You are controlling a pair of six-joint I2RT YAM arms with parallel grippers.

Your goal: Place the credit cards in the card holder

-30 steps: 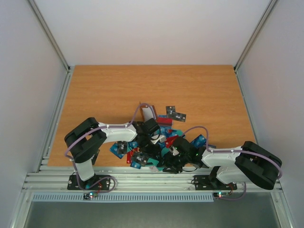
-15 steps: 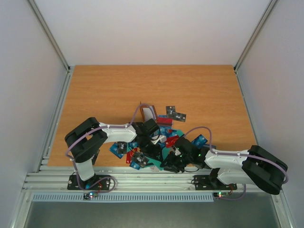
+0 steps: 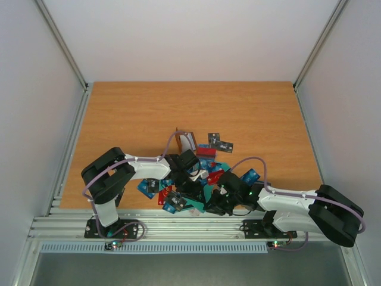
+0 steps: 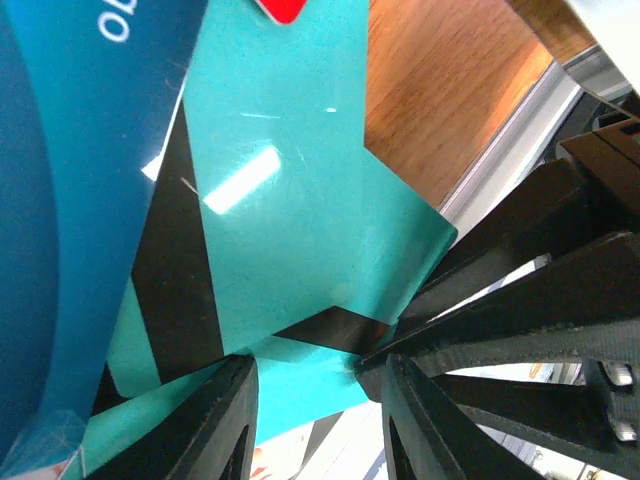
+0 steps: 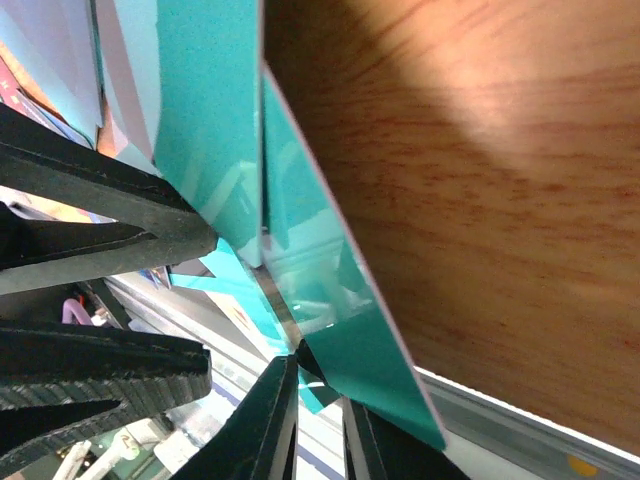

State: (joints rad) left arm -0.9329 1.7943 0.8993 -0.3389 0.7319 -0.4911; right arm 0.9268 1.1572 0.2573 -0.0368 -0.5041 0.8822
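Your right gripper (image 5: 320, 385) has narrow jaws that are closing on the edge of a teal card (image 5: 355, 345), with the wooden table (image 5: 450, 200) showing behind it. Your left gripper (image 4: 312, 370) is right beside it, jaws partly apart, and a striped teal card (image 4: 300, 230) lies across the gap. That card is not gripped yet. The other credit cards (image 3: 152, 186) lie heaped under and around both tools. The card holder (image 3: 180, 138) sits just beyond your left gripper, at the heap's far edge.
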